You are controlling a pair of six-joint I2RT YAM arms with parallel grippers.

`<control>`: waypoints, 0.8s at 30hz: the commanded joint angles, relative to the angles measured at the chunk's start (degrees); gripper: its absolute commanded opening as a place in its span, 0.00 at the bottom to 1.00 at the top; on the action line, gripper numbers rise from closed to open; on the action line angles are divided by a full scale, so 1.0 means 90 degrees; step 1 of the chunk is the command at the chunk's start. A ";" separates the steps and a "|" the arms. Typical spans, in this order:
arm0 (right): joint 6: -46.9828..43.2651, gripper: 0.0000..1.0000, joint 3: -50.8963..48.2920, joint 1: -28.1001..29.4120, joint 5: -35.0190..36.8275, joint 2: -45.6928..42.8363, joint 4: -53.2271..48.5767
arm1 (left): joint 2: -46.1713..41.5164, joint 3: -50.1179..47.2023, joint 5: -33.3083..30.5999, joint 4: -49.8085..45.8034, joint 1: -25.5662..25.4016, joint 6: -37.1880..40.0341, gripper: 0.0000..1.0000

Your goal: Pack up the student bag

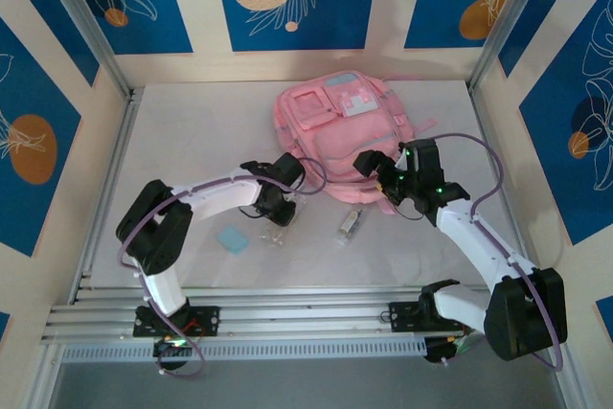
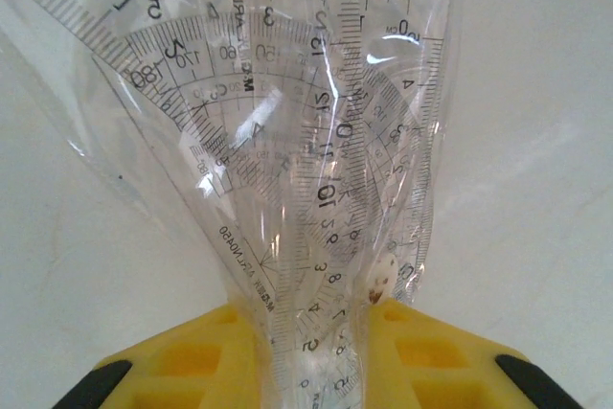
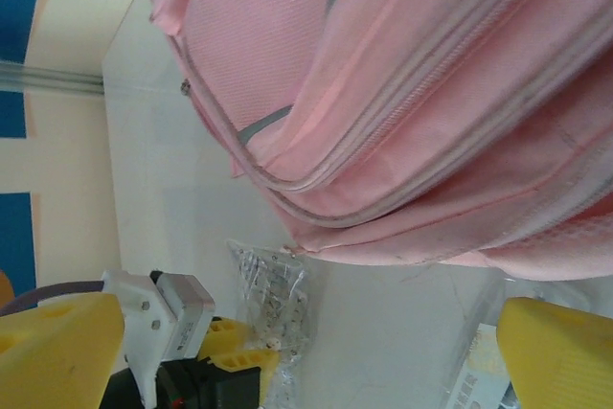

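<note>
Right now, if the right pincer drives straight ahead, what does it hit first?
Most likely the pink student bag, its zipped edge directly ahead of the open right pincer; the gap looks short, depth unclear.

2 arms white, joints black, cables purple, jaws yellow.

In the top view the left hand covers its own fingertips and most of the clear packet toward the near edge of the desk. The right hand hides part of the near edge of the student bag. A small clear item just beside it is too small to name.

From the left wrist, the packet's rulers run off the top edge and its pinched lower end runs off the bottom. From the right wrist, the bag overruns the top and right edges. A white printed thing at the bottom edge is blurred.
</note>
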 commanded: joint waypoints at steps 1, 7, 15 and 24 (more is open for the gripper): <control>-0.0335 1.00 -0.0047 0.0126 -0.0661 0.0166 0.0473 | -0.0490 0.0321 0.0483 -0.0139 0.0213 0.0168 0.26; -0.0545 0.98 -0.0146 0.0465 -0.1603 0.0558 0.1186 | -0.0853 0.0509 0.1423 0.0071 0.0448 0.0066 0.26; -0.0349 0.90 -0.0104 0.0796 -0.2132 0.1189 0.2305 | -0.1124 0.0569 0.2448 0.0863 0.0457 -0.0323 0.27; -0.0012 0.54 -0.0075 0.0923 -0.2543 0.1838 0.3215 | -0.1176 0.0433 0.3206 0.1556 0.0457 -0.0640 0.30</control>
